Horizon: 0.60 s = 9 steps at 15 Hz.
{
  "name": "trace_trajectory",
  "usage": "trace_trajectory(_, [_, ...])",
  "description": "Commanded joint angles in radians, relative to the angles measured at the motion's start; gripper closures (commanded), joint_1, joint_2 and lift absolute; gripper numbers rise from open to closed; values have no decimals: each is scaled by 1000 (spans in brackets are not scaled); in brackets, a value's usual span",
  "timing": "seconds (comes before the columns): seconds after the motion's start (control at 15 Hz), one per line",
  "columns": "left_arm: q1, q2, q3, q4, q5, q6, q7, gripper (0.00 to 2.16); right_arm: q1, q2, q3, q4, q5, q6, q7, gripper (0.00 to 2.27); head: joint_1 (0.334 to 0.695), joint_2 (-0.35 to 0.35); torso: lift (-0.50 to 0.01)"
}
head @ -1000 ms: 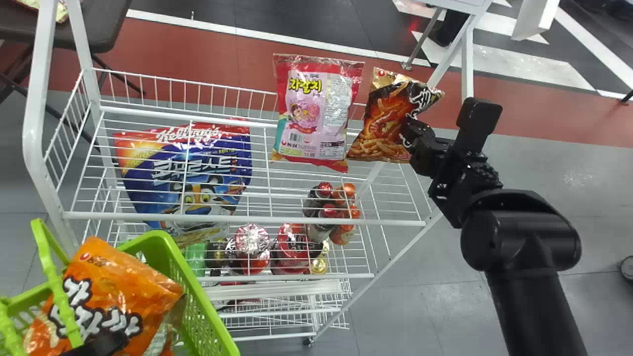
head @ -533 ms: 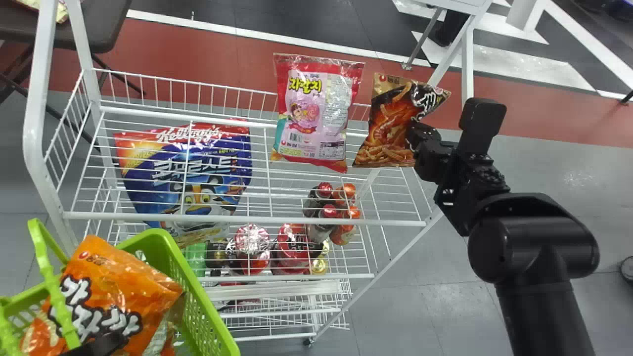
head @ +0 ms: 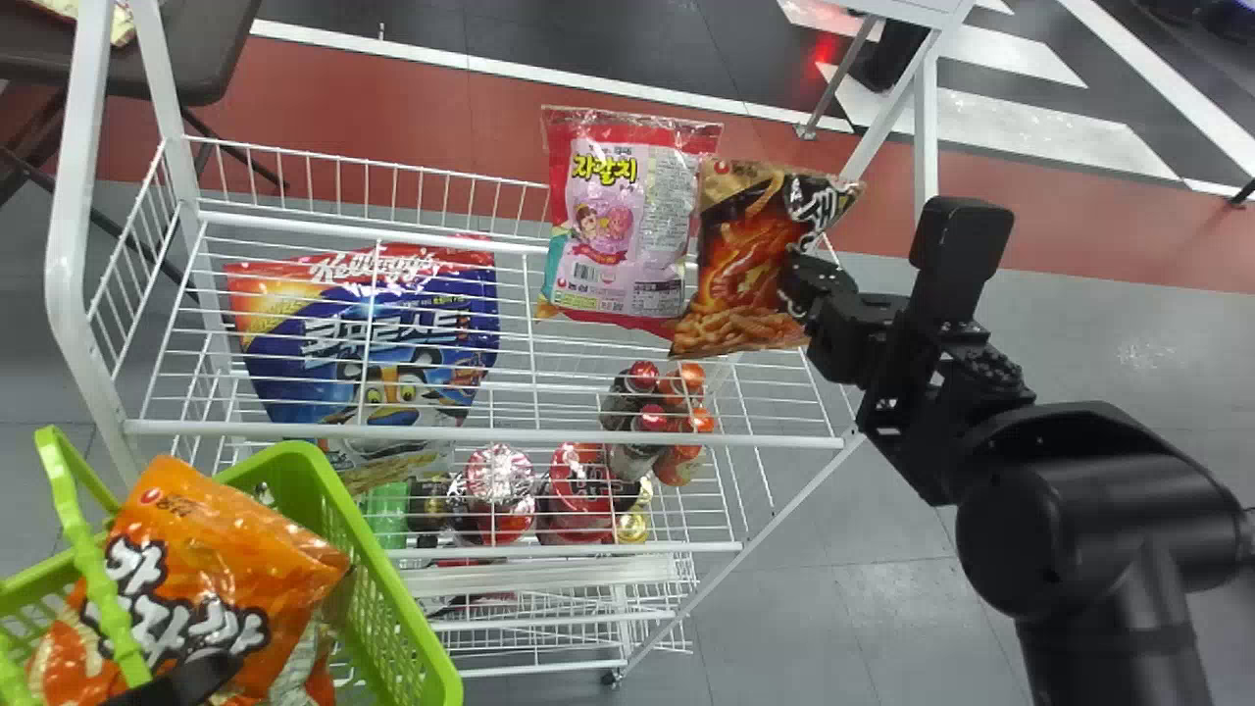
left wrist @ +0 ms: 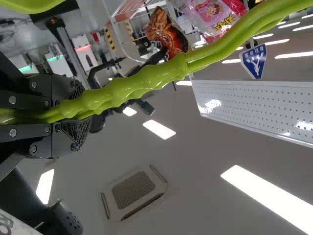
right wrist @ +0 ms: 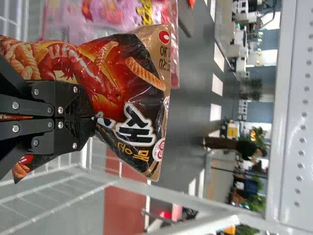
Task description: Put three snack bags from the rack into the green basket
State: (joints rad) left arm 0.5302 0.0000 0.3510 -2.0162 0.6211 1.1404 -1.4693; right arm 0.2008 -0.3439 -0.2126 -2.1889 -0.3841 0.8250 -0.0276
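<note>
A: What is the right hand (head: 802,284) doing?

B: It is pinched shut on the dark snack bag (head: 743,260), up by the top of the rack (head: 490,434). I think the job now is to take this bag over.

A: And the left hand (left wrist: 80,112)?

B: It grips the handle (left wrist: 146,81) of the green basket (head: 397,588). An orange bag (head: 245,564) sits in there.

A: So what should come next?

B: Lift the dark bag clear of the pink bag (head: 608,226) just beside it, bring it across to the basket, lower it in, then let go. The orange bag takes up lots of room, so it might get stuck on top.

A: Then the pink one?

B: Maybe! That could make three.
</note>
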Motion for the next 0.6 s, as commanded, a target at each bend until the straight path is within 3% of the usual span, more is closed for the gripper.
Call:
trace_trajectory(0.0, [1, -3, -12, -1, -17, -18, 4, 2148, 25, 16, 5, -77, -55, 110, 9, 2246, 695, -350, 0])
trace_trajectory(0.2, [2, -3, -40, -4, -49, -58, 24, 2148, 35, 43, 55, -131, -101, 199, 32, 2246, 695, -303, 0])
trace_trajectory(0.53, [14, -3, -99, -13, -104, -132, 58, 2148, 12, 121, 197, -144, -105, 220, 38, 2246, 695, -195, 0])
